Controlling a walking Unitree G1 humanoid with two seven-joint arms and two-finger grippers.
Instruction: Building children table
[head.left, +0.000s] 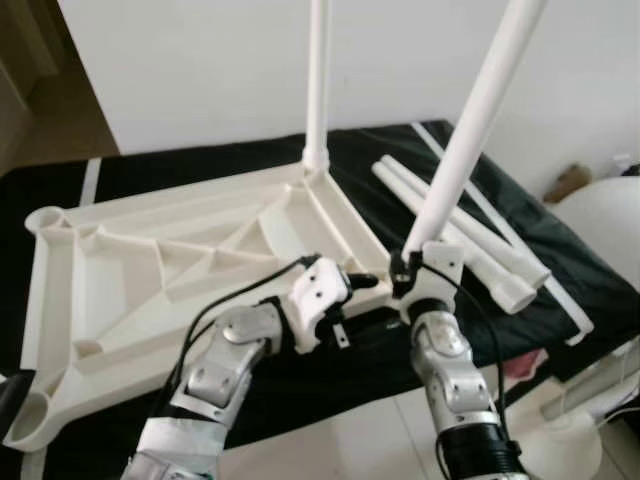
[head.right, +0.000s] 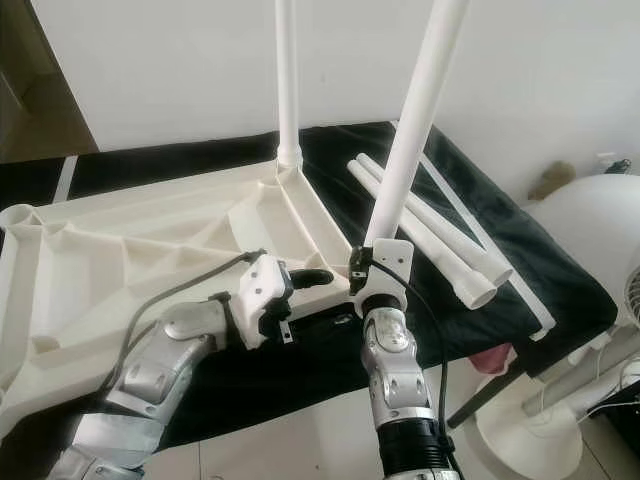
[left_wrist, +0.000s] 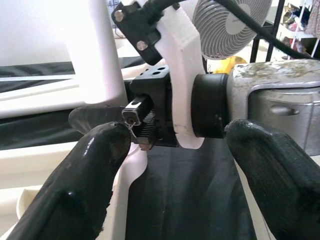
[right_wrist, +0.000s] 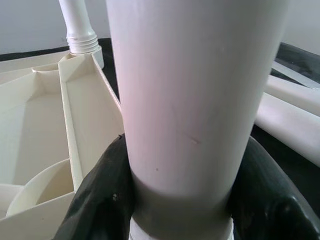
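My right hand is clamped on the long white plastic table leg, axis near upright, tilting toward 1 o'clock. The upturned cream plastic tabletop lies at 9 o'clock, its corner socket directly below. My left hand, fingers apart, hovers near that corner.
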